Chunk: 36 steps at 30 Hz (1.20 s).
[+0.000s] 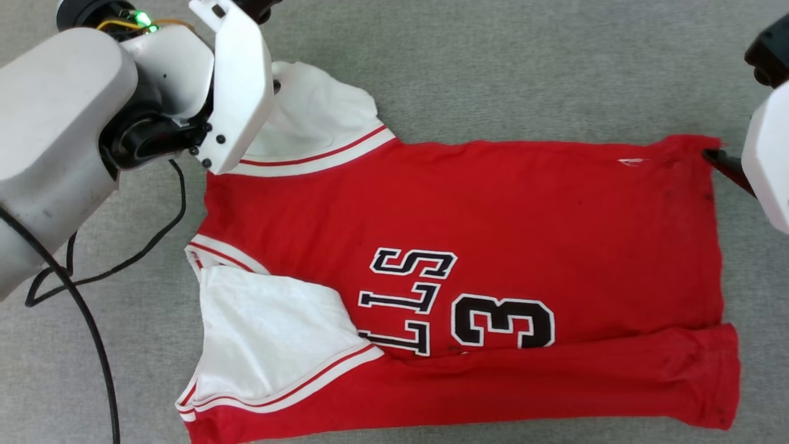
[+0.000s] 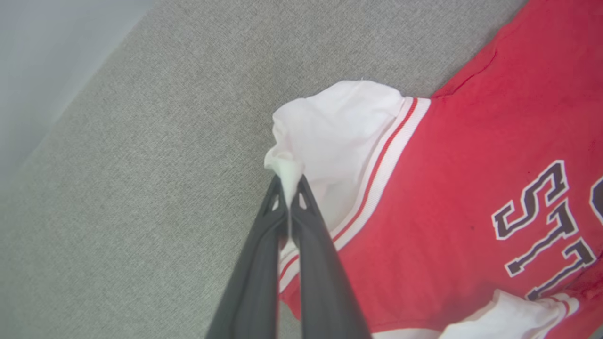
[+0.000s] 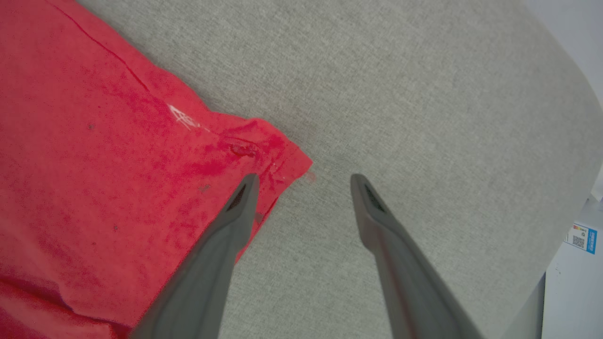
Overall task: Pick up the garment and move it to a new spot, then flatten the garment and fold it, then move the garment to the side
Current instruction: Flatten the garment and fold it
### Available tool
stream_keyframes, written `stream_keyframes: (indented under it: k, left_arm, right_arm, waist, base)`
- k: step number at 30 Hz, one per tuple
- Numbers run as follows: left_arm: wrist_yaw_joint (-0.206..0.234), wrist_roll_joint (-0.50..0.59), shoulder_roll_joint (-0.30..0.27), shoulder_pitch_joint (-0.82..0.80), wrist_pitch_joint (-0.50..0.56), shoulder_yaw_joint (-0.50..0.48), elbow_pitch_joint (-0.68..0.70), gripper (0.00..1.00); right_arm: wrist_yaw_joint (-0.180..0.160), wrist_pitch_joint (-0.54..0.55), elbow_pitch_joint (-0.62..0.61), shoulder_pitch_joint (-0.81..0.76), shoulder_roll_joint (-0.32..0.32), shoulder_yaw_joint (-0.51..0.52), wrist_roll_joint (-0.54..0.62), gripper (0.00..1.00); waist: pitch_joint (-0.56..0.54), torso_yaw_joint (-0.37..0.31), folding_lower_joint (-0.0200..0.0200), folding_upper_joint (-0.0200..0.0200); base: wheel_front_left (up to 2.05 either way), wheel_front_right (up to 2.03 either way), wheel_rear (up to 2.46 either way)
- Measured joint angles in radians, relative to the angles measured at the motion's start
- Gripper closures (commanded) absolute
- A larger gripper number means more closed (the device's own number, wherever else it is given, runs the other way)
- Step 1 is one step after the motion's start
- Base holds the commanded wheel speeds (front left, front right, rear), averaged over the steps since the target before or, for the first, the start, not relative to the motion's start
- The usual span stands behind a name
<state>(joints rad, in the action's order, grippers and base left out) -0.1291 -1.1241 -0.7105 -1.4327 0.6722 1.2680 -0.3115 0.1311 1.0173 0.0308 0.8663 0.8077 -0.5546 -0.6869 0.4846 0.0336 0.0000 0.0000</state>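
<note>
Dark fingers of the left gripper (image 2: 288,188) rise close before the left wrist camera, clenched together on a small pinch of white cloth at the edge of the far sleeve (image 2: 339,136). From the head, the pale left forearm (image 1: 55,123) and its white wrist housing cover that grip, and a black cable (image 1: 92,333) loops from the arm across the grey bench (image 1: 493,74).

On the bench the garment (image 1: 493,216) lies spread out with its front up, shoulders toward the robot's left and hem toward its right. Its far sleeve (image 1: 320,117) lies out on the grey cloth at the top left. Its near sleeve (image 1: 271,333) is folded in over the chest, covering the ends of the black, white-outlined letters beside the "3". Along the near side a long red band of the body is turned over onto the rest.

At the hem's far corner the right gripper (image 3: 304,181) has its fingers released and spread wide, holding nothing. One finger (image 3: 235,207) lies over the red corner of the garment (image 3: 94,165) and the other over bare bench (image 3: 424,94); whether either touches I cannot tell. Past the bench's edge a small blue-and-white label (image 3: 583,238) shows on a pale surface.
</note>
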Motion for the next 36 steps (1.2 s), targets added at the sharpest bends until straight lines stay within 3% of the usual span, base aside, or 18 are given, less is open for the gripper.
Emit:
stream_keyframes:
  k: [7, 11, 12, 13, 14, 18, 26, 36]
  left_arm:
    - [0.000, 0.013, 0.017, -0.016, -0.035, 0.009, 0.024, 1.00]
    - [0.000, 0.022, 0.014, -0.018, -0.048, 0.010, 0.031, 1.00]
    - [0.000, 0.023, 0.011, -0.018, -0.051, 0.011, 0.032, 1.00]
    - [0.000, 0.022, 0.008, -0.018, -0.059, 0.011, 0.031, 1.00]
    - [0.000, 0.020, 0.006, -0.017, -0.067, 0.012, 0.029, 1.00]
    - [0.000, 0.006, 0.002, 0.006, -0.105, 0.012, 0.020, 1.00]
    - [0.000, -0.004, -0.021, 0.107, -0.140, 0.014, 0.049, 1.00]
    - [0.000, -0.006, -0.136, 0.281, -0.165, 0.013, 0.176, 1.00]
  right_arm:
    - [0.000, 0.023, 0.152, 0.034, -0.062, -0.063, -0.021, 0.00]
    - [-0.002, 0.008, 0.176, 0.034, -0.057, -0.098, -0.040, 0.00]
    - [-0.002, -0.002, 0.180, 0.035, -0.055, -0.103, -0.045, 0.13]
    - [-0.002, -0.023, 0.186, 0.035, -0.055, -0.105, -0.054, 0.85]
    - [-0.002, -0.039, 0.196, 0.035, -0.057, -0.105, -0.065, 1.00]
    - [-0.002, -0.132, 0.217, 0.032, -0.072, -0.117, -0.078, 1.00]
    - [0.000, -0.282, 0.180, -0.041, -0.042, -0.144, -0.123, 1.00]
    - [0.000, -0.402, 0.144, -0.192, 0.014, -0.170, -0.178, 1.00]
  waist:
    - [0.039, 0.040, 0.0000, 0.0000]
    - [0.050, 0.054, -0.0001, 0.0000]
    - [0.050, 0.054, -0.0001, 0.0000]
    - [0.049, 0.054, -0.0001, 0.0000]
    - [0.046, 0.053, -0.0001, 0.0000]
    - [0.018, 0.052, 0.0000, 0.0000]
    - [-0.100, 0.053, 0.0000, 0.0000]
    - [-0.260, 0.053, -0.0001, 0.0000]
  base:
    - [0.00, 0.00, 0.00]
    - [0.00, 0.00, 0.00]
    - [0.00, 0.00, 0.00]
    - [0.00, 0.00, 0.00]
    - [0.00, 0.00, 0.00]
    - [0.00, 0.00, 0.00]
    - [0.00, 0.00, 0.00]
    - [0.00, 0.00, 0.00]
